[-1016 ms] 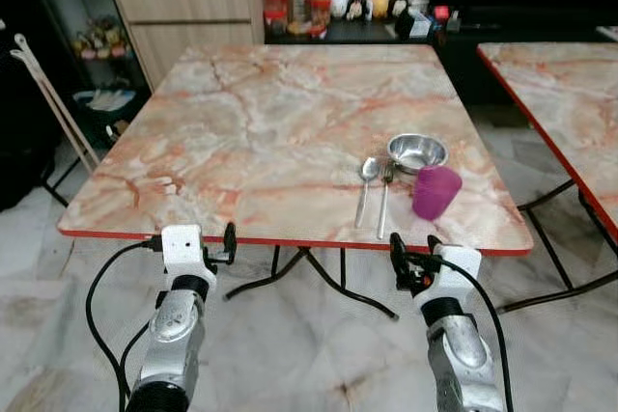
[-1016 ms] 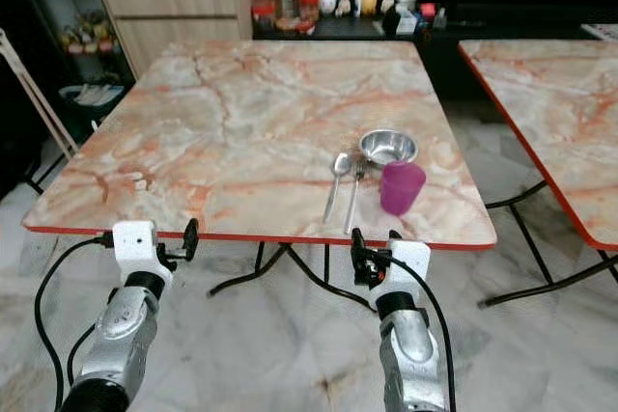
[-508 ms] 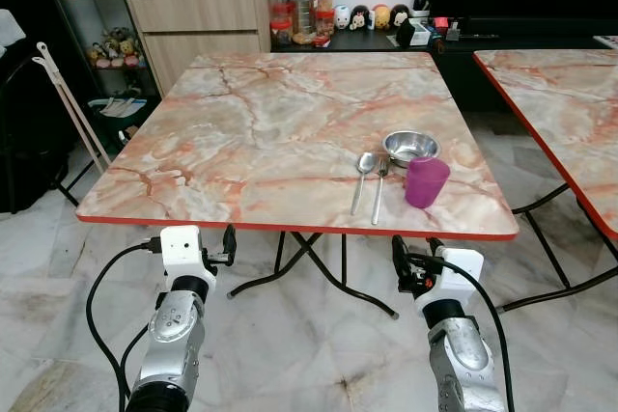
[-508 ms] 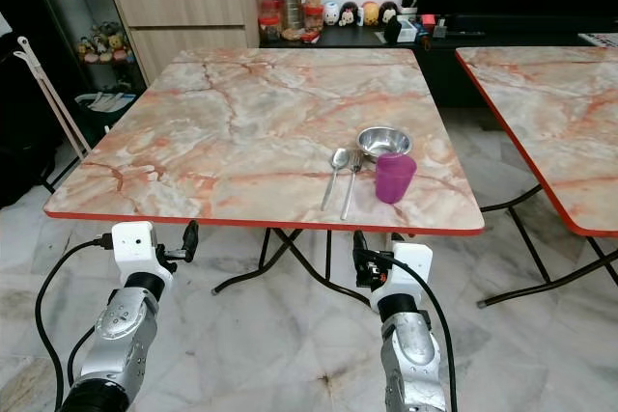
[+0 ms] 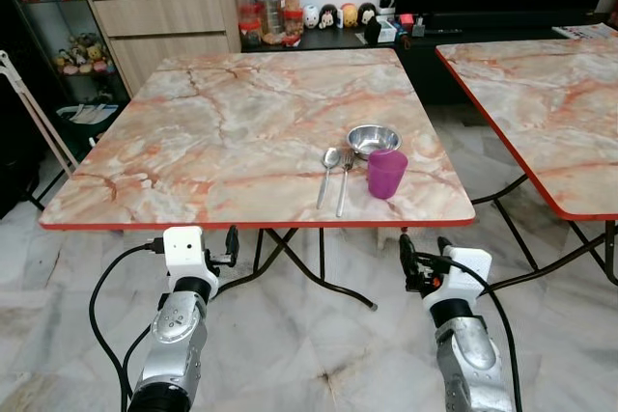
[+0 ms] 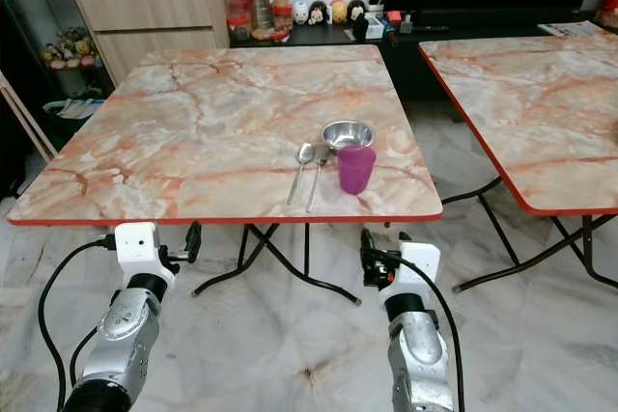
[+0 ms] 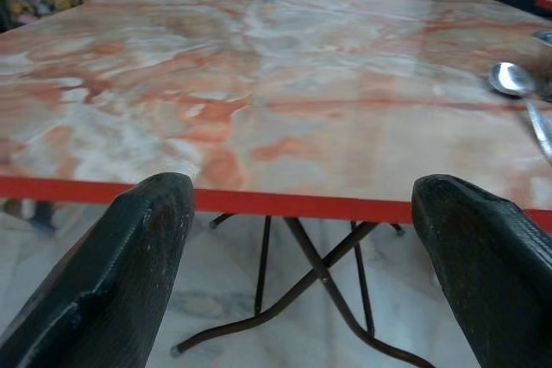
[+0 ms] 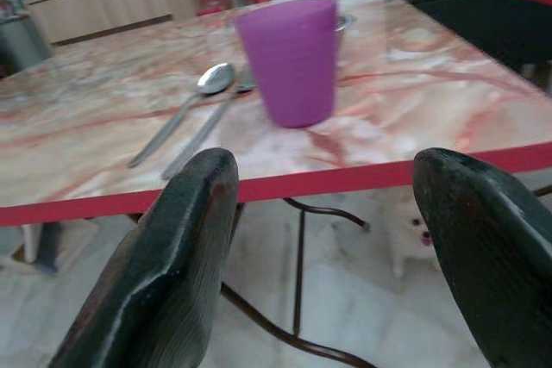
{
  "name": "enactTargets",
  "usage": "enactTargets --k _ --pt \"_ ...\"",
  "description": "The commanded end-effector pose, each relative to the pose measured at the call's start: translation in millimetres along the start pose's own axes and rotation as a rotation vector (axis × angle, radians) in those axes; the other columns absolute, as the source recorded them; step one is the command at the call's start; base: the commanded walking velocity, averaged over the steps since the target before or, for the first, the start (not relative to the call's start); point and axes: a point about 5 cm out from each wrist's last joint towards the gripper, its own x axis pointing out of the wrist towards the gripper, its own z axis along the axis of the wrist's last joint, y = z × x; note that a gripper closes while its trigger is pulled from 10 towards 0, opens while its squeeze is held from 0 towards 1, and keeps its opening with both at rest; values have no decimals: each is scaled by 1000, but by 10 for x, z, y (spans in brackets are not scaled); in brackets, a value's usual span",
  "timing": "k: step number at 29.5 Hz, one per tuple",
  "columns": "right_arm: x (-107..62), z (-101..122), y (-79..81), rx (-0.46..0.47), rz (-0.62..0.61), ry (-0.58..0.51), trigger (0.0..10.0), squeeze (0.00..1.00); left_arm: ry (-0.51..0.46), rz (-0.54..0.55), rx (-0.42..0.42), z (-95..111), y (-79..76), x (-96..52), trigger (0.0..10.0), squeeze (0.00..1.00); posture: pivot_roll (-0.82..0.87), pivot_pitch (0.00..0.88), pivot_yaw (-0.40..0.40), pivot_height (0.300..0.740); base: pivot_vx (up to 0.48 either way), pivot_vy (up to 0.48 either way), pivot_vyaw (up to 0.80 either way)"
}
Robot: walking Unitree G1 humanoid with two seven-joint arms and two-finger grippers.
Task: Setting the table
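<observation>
Four things make up the setting so far, all gathered near the front right part of the marble table: a purple cup stands upright, a steel bowl sits just behind it and close against it, and a spoon and fork lie side by side just to the cup's left, handles pointing toward the red front edge. Nothing is in hand. Both arms are held low in front of the table, just above the height of its top and short of its edge: the left gripper has its fingers spread wide and empty, facing the bare left half of the top, and the right gripper is likewise wide apart with nothing between its fingers, looking straight at the cup and cutlery. Judged from this, the place looks laid and the robot stands off from the table, either finished with this setting or between items. A second marble table stands to the right, well apart. Any next placement calls for stepping closer first.
</observation>
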Motion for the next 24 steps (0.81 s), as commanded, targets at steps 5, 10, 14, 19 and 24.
enactTargets --k 5,10,14,19,24 --pt "37 26 19 -1 7 0 10000 0 11 6 0 -18 15 -4 10000 0 -38 0 30 740 0 -302 0" --pt "40 29 13 -1 8 0 10000 0 8 11 -1 -16 17 -5 10000 0 -37 0 26 740 0 -322 0" --pt "42 29 10 -2 9 1 10000 0 9 11 -3 -17 16 -6 10000 0 -38 0 26 740 0 -322 0" --pt "41 26 12 -2 9 3 10000 0 12 12 -3 -25 22 -13 10000 0 -38 0 27 740 0 -184 0" --pt "49 21 24 -1 14 5 10000 0 24 -6 -5 -40 10 -12 10000 0 -36 0 26 740 0 0 0"
